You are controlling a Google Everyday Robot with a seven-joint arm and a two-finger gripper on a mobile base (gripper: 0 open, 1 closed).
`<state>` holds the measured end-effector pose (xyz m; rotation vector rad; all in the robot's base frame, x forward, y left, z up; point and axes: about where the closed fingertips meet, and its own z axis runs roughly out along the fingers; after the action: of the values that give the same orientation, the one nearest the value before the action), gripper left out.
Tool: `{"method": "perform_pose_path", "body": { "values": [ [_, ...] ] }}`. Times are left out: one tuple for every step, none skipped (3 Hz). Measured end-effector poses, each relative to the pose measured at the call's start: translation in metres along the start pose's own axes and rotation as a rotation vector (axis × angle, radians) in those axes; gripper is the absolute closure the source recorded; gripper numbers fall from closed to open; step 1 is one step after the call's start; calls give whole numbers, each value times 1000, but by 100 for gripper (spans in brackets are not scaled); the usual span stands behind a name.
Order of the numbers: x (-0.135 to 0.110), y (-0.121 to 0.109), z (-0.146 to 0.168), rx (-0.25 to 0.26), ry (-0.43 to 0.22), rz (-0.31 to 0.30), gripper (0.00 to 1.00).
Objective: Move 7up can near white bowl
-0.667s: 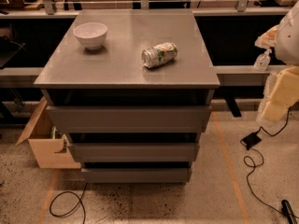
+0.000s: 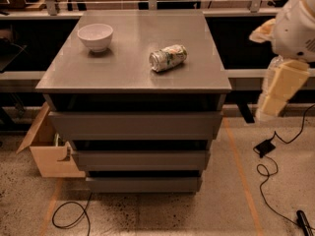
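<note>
The 7up can (image 2: 168,58) lies on its side on the grey cabinet top (image 2: 133,73), right of centre, silver end facing the front left. The white bowl (image 2: 95,36) stands upright near the top's back left corner, about a bowl's width and a half from the can. My gripper (image 2: 276,98) hangs off the cabinet's right side, beside and above the top's edge, well apart from the can. It holds nothing that I can see.
The cabinet has three drawers, stepped back toward the floor. An open cardboard box (image 2: 47,149) sits on the floor at the lower left. Black cables (image 2: 268,173) and a small adapter lie on the floor at right. A rail and benches run behind the cabinet.
My arm and gripper have shifted slightly left, toward the cabinet's right edge. The can and bowl have not moved.
</note>
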<state>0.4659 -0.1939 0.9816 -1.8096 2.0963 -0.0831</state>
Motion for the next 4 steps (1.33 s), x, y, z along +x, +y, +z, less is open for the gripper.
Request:
{"method": "perform_pose_path", "body": {
  "values": [
    [-40,-32,20,-8,-55,-130,0],
    [-80,-60,41,-15,-104,-226,0],
    [-121,-85,71,-32,-132,-292,0],
    [-121,-85,71,-32,-133,-293,0]
  ]
}}
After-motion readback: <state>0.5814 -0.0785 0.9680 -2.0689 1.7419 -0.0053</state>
